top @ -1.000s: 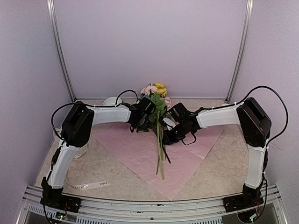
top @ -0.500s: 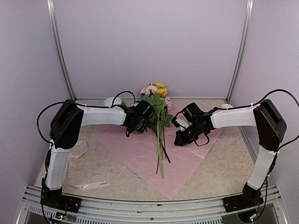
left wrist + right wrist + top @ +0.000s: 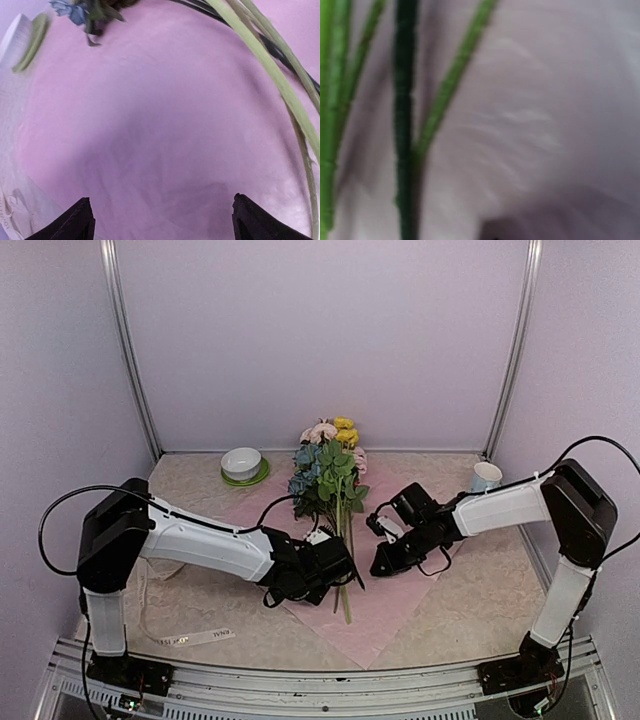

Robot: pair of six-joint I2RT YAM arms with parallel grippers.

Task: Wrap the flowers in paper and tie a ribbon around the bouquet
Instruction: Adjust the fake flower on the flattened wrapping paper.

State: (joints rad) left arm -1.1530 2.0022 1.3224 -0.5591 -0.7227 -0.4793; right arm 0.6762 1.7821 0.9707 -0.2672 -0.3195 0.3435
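Top external: left fingers (image 3: 338,562) are hovering open, right fingers (image 3: 383,562) closed.
Gripping at the stems' (image 3: 345,606) nine o'clock is risking crumpling the paper (image 3: 400,595).

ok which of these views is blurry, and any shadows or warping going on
Right wrist: somewhat blurred, but the stems and paper creases are still clear enough to make out. Left wrist: only slightly soft, wide-angle distortion bows the stems, and a broad shadow darkens the paper mid-frame. Top external: sharp, evenly lit, no glare.
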